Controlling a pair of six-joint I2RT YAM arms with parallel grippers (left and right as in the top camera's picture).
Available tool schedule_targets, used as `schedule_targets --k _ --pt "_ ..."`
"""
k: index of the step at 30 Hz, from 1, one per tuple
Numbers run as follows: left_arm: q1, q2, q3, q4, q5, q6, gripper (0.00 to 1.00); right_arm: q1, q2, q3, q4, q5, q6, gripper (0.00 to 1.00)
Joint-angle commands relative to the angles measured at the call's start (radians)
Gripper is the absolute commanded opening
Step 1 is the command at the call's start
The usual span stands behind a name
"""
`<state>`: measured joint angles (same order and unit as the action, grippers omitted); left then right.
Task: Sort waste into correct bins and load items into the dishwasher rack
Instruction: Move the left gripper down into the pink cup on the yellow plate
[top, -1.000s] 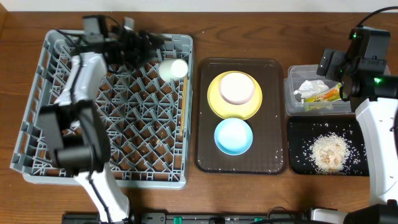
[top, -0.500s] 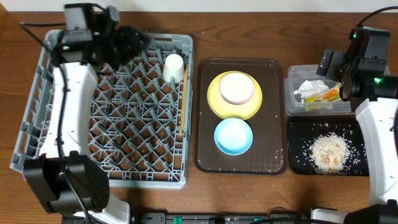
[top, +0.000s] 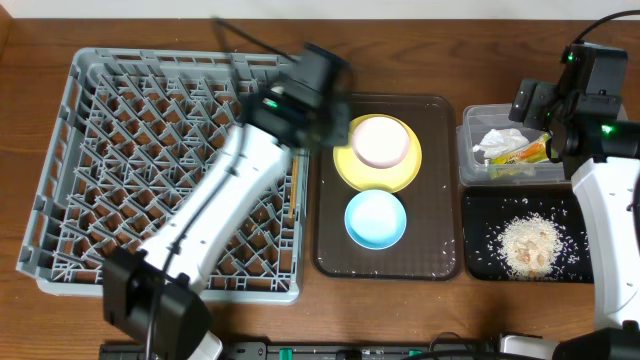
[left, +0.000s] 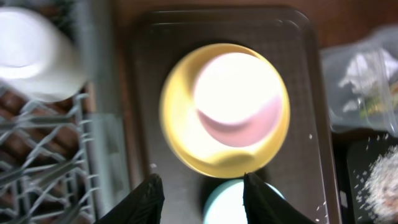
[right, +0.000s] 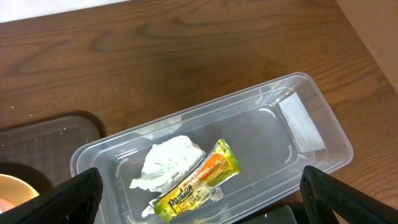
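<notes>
Jaws of the left arm, half spread and empty, have swung from the rack's far corner to above the yellow plate on the brown tray (white cup left in the rack); wooden counter; jaws of the right arm wide above the clear tub holding tissue and wrapper.

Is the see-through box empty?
No, not empty. A crumpled white tissue and a green-and-orange wrapper lie inside the clear tub.

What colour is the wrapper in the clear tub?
Small snack wrapper: green and orange; right wrist view.
</notes>
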<state>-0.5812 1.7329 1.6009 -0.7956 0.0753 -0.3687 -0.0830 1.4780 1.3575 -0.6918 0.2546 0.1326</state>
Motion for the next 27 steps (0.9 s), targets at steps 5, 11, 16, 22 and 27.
schedule_targets --k 5,11,16,22,27 --pt "-0.155 0.105 0.005 0.094 -0.1 0.013 0.43 -0.005 -0.012 0.01 -0.001 0.003 0.009 0.99" --pt "-0.22 0.224 0.005 0.208 -0.101 0.014 0.42 -0.005 -0.012 0.01 -0.001 0.003 0.009 0.99" --pt "-0.232 0.292 0.005 0.256 -0.171 0.014 0.42 -0.005 -0.012 0.01 -0.001 0.003 0.009 0.99" --pt "-0.234 0.344 0.005 0.269 -0.207 0.017 0.42 -0.005 -0.012 0.01 -0.001 0.003 0.009 0.99" --pt "-0.24 0.386 0.005 0.298 -0.207 0.018 0.42 -0.005 -0.012 0.01 -0.001 0.003 0.009 0.99"
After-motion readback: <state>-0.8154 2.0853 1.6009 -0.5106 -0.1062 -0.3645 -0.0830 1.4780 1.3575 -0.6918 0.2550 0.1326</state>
